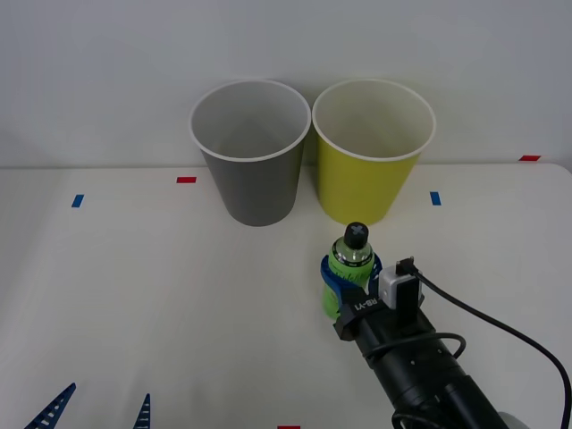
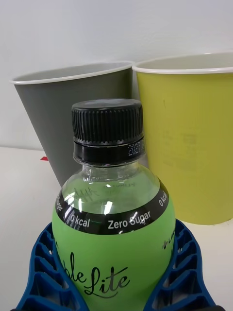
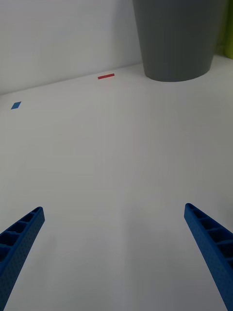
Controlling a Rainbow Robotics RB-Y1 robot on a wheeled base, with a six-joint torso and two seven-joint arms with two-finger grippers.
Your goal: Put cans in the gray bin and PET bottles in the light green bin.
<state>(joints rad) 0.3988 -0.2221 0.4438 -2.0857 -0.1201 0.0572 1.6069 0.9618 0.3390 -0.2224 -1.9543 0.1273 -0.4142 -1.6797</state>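
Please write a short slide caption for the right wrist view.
Right hand grips the upright green PET bottle, facing the gray bin and light green bin.

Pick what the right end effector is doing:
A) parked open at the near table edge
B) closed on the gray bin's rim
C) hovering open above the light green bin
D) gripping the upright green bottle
D: the right end effector has its blue fingers wrapped around the upright PET bottle.

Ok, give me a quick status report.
Right gripper shut on PET bottle, upright before light green bin. Left gripper open, idle near table edge. Path clear.
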